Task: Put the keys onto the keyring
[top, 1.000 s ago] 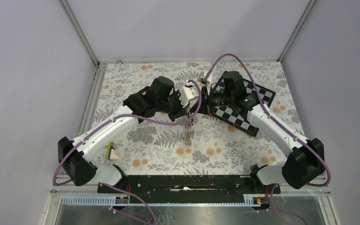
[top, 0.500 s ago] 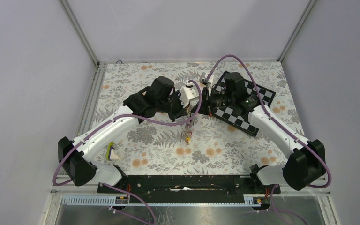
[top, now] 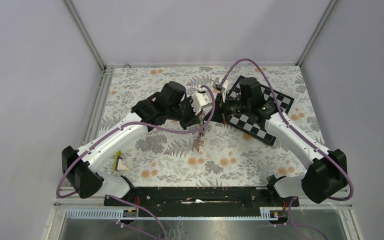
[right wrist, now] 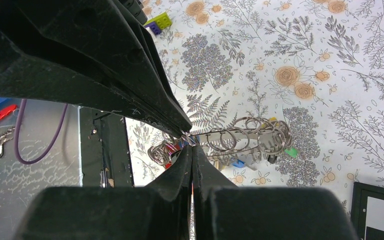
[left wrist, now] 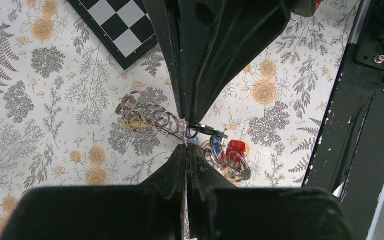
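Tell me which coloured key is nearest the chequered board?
The green key, at the bunch's end facing the chequered board; the yellow key sits just behind, the blue key and red key opposite.

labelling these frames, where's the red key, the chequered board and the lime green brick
red key (left wrist: 236,148), left wrist view, on its plastic head.
chequered board (left wrist: 125,35), left wrist view, on the squares near its corner.
lime green brick (right wrist: 161,20), right wrist view, on its top face.

No writing, number, label or brand can be read anywhere: not on the bunch of keys (left wrist: 232,152), chequered board (left wrist: 115,25) or flowered tablecloth (top: 155,80).
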`<state>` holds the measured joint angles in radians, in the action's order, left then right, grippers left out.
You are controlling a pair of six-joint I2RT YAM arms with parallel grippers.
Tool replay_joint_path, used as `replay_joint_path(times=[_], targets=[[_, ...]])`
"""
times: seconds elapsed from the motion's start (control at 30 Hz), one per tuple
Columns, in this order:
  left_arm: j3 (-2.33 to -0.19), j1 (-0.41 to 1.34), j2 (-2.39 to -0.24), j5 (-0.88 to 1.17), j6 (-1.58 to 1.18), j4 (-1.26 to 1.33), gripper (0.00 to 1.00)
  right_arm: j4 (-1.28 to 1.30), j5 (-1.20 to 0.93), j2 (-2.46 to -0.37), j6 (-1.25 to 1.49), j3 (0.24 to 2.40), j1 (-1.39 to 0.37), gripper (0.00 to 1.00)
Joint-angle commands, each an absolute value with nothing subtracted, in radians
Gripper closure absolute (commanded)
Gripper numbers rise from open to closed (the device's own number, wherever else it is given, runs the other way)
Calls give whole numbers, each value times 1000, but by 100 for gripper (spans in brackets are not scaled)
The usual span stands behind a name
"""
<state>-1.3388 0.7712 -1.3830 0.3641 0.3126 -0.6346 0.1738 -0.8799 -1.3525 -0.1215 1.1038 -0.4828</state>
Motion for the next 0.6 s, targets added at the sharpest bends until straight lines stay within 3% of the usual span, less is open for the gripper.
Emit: replay_joint_path(times=[0.0, 0.57], targets=[[-1418, 774, -1376, 440, 280, -589, 100, 156, -800, -1341, -118, 1132, -477, 100], [-1445, 774, -1399, 459, 272, -601, 100, 146, -768, -1339, -93, 1127, -485, 100]])
